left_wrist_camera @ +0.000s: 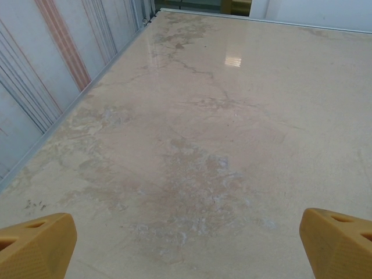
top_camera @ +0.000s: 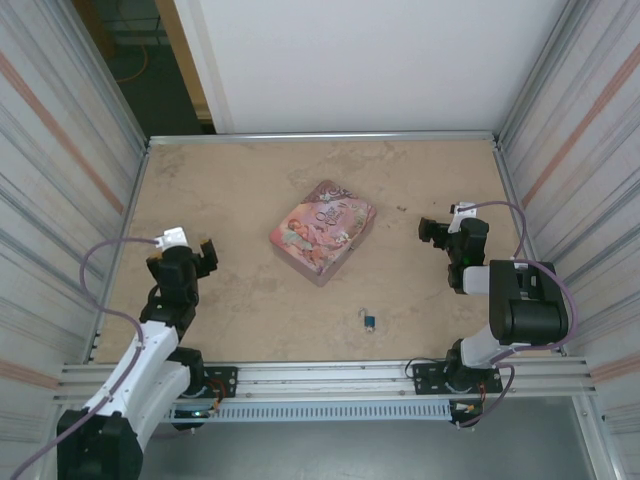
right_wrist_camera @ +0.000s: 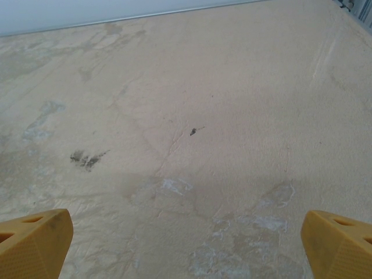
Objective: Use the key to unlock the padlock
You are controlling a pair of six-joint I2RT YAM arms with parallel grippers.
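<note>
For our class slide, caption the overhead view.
The left hand and right hand flank a pink tin; the padlock lies on the table nearer the camera.

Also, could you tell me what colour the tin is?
The tin is pink with a printed picture, clearest in the top view.

Beige mottled table, pink tin flat near centre, tiny padlock toward near edge, well apart from tin

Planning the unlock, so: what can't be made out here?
1. The key: perhaps the dark speck in the right wrist view, too small to confirm.
2. The padlock: top view, too tiny to show whether the shackle is shut or where the keyhole faces.
</note>
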